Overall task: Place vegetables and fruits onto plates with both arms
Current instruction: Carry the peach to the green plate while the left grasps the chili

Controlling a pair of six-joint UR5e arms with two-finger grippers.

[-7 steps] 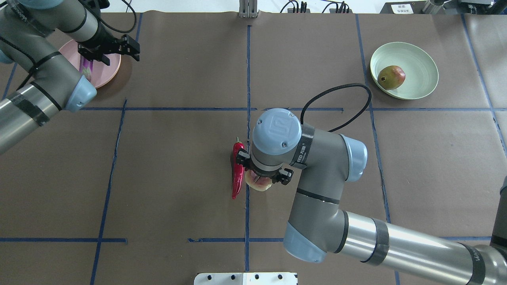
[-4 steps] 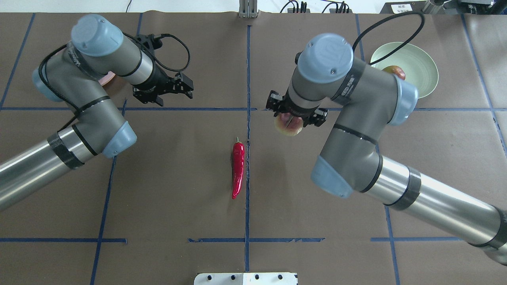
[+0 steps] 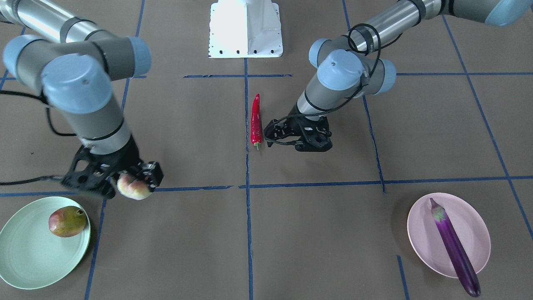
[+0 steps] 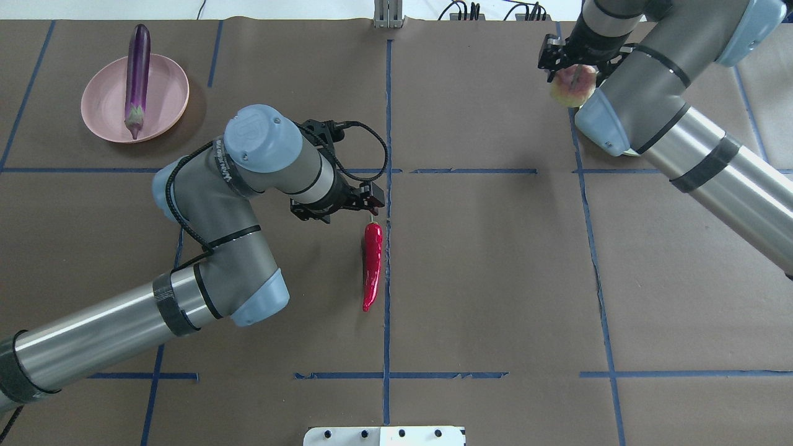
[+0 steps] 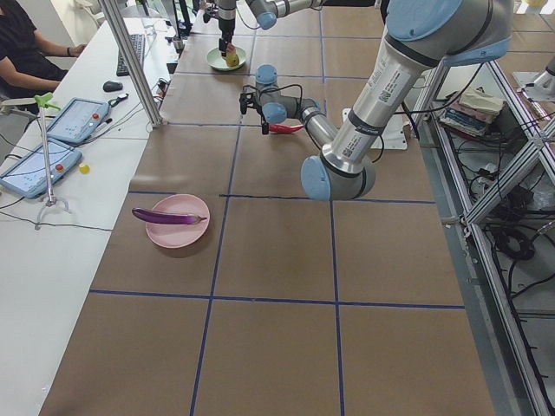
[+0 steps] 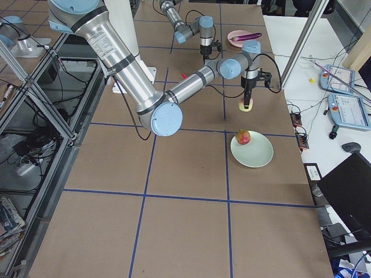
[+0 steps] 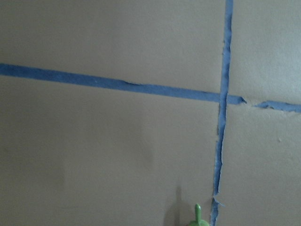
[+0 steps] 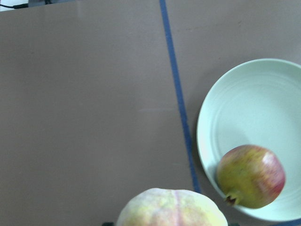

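Note:
My right gripper [image 3: 125, 183] is shut on the pale pink-cream peach [image 3: 134, 188] and holds it above the table, just beside the mint green plate [image 3: 33, 258]. The pomegranate [image 3: 67, 221] lies on that plate and also shows in the right wrist view [image 8: 251, 176], beyond the peach [image 8: 171, 209]. My left gripper [image 4: 339, 207] is open and empty, low over the table by the stem end of the red chili [image 4: 372, 263]. The purple eggplant [image 4: 137, 68] lies across the pink plate [image 4: 164, 93]. In the overhead view my right arm hides the green plate.
The white base block [image 4: 384, 435] stands at the table's near edge. Blue tape lines [image 4: 387, 347] grid the brown table cover. In the left side view, a side desk with tablets [image 5: 52, 143] and a seated person [image 5: 26, 48] lies along the table's left side.
My right arm has carried the peach from the table's middle to beside the green plate. My left arm has swung from the pink plate to the chili's stem end, leaving the eggplant uncovered.

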